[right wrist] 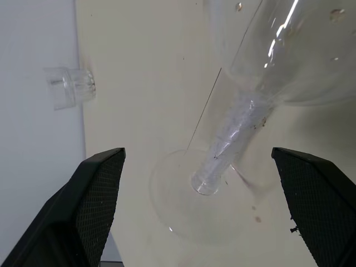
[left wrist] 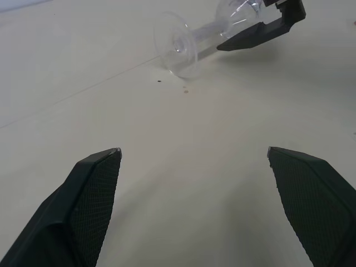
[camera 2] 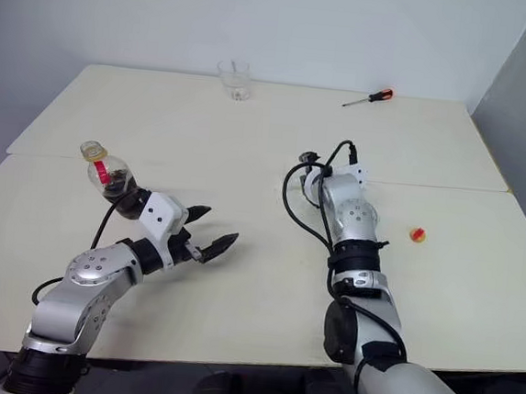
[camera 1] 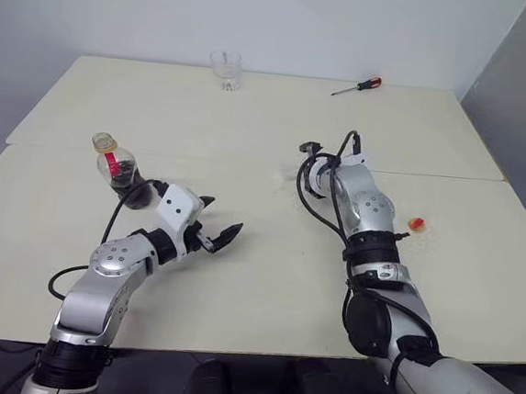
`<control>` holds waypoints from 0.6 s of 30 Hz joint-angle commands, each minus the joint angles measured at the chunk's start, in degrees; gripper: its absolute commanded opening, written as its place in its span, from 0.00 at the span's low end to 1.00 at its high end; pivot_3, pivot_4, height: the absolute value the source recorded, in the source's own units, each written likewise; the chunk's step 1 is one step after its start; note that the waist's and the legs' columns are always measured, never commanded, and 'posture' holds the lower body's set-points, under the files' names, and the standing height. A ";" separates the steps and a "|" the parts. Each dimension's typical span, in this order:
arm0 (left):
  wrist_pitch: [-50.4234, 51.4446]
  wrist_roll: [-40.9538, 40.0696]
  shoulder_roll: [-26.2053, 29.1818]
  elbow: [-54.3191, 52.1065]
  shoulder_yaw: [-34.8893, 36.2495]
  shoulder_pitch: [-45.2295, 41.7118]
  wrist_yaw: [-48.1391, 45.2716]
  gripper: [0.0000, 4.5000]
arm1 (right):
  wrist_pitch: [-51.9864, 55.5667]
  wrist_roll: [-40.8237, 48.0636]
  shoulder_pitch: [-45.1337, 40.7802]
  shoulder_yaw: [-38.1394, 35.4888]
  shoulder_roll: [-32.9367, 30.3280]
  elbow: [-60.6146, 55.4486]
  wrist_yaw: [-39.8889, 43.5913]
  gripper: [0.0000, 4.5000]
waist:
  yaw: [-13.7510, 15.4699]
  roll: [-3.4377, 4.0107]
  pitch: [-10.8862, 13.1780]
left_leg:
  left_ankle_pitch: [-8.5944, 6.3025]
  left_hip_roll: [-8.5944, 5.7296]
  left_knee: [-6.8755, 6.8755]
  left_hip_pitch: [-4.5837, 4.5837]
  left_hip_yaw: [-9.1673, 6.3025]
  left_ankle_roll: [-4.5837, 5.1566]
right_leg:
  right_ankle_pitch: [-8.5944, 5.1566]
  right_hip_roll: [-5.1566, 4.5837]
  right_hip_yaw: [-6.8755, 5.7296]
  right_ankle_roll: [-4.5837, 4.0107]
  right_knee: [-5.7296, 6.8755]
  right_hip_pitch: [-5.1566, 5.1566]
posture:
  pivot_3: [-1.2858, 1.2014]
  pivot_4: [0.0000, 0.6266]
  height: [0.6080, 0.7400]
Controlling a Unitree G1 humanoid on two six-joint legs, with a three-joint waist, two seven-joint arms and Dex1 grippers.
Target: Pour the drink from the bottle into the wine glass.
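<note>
I see the bottle (camera 1: 118, 171) standing on the cream desk (camera 1: 250, 131) at my left, tilted a little, its yellowish cap (camera 1: 105, 141) on and the dark drink (camera 1: 123, 177) low in its rounded body. My left tool (camera 2: 206, 232) hovers just beside it, on the side toward the middle of the desk, its two black fingers spread wide and holding nothing; the bottle sits right behind the tool's white housing, so close that I cannot tell whether they touch. The wine glass (left wrist: 192, 38) lies on its side near the desk's centre, round foot (right wrist: 189, 197) toward my left arm and the bowl (right wrist: 289, 50) toward my right. In the right wrist view the stem (right wrist: 233, 139) runs between the fingers of my right tool (right wrist: 197, 167), which stand wide apart on either side without closing on it; from the left wrist view one black finger (left wrist: 261, 30) of that tool sits beside the bowel end of the stem. Small dark specks dot the desk by the foot. Farther off, a short clear tumbler (camera 1: 225, 68) stands at the desk's far edge, a red-handled screwdriver (camera 1: 357, 86) lies toward the far right corner, and a small red and yellow object (camera 1: 416, 225) rests to the right of my right arm. A seam (camera 1: 449, 177) crosses the desk between the two halves.
</note>
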 commanded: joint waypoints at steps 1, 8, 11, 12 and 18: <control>-0.59 0.01 0.24 -2.21 1.03 0.17 0.57 0.99 | -2.47 -2.11 -4.34 -1.79 7.03 3.72 3.29 1.00 | 0.00 0.00 0.00 | 0.00 0.00 0.00 0.00 0.01 0.00 | 0.00 0.00 0.00 0.00 0.00 0.00 | 0.52 0.24 1.00; -0.26 0.07 0.49 -2.55 0.93 -0.06 1.19 0.99 | -5.90 -7.23 -5.68 -3.46 6.26 9.93 5.58 1.00 | 0.00 0.00 0.00 | 0.00 0.00 0.00 0.01 0.00 0.00 | 0.00 0.00 -0.01 0.00 0.01 0.00 | 0.52 0.24 1.00; -0.15 -0.02 0.47 -2.95 1.44 -0.09 1.79 1.00 | -7.20 -9.00 -6.19 -4.45 6.26 12.78 6.50 0.91 | 0.00 -0.02 -0.02 | 0.00 0.00 0.00 0.04 -0.02 0.00 | 0.00 0.00 -0.02 0.00 0.01 0.04 | 0.52 0.24 1.00; -0.09 -0.03 0.54 -3.01 1.53 -0.14 1.85 1.00 | -7.58 -9.68 -6.45 -4.70 6.23 13.51 6.70 0.87 | 0.00 -0.02 -0.02 | 0.00 -0.01 0.00 0.05 -0.02 0.00 | 0.00 0.00 -0.02 0.00 0.01 0.05 | 0.52 0.24 1.00; 0.44 -0.11 1.17 -4.16 2.38 1.01 2.29 1.00 | -9.34 -12.64 -7.75 -6.01 5.92 15.82 7.54 0.40 | 0.01 -0.02 -0.01 | 0.00 0.00 0.00 0.06 -0.01 0.00 | 0.01 0.00 -0.01 -0.01 0.01 0.06 | 0.52 0.24 1.00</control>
